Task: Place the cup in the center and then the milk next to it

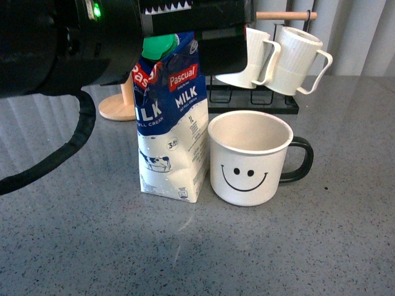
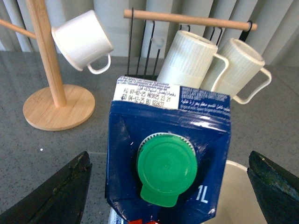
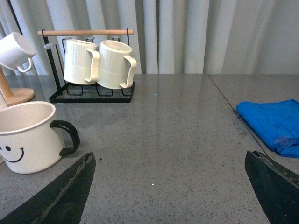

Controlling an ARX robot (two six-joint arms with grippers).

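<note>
The milk [image 1: 171, 126], a blue-and-white carton with a green cap, stands upright on the grey table [image 1: 185, 246]. Right beside it, almost touching, is the cup [image 1: 250, 159], a white mug with a black smiley face and a black handle pointing right. In the left wrist view my left gripper [image 2: 169, 156] hangs open above the milk [image 2: 168, 163], one finger on each side of the carton top and both apart from it. The cup's rim [image 2: 236, 196] shows beside the carton. My right gripper [image 3: 169, 156] is open over bare table, to the right of the cup [image 3: 28, 135].
A black wire rack [image 1: 256, 98] holding two ribbed white mugs [image 1: 290, 58] stands behind the cup. A wooden mug tree [image 2: 46, 60] with a small white cup [image 2: 84, 39] stands behind the milk. A blue cloth [image 3: 273, 123] lies on the table's right side.
</note>
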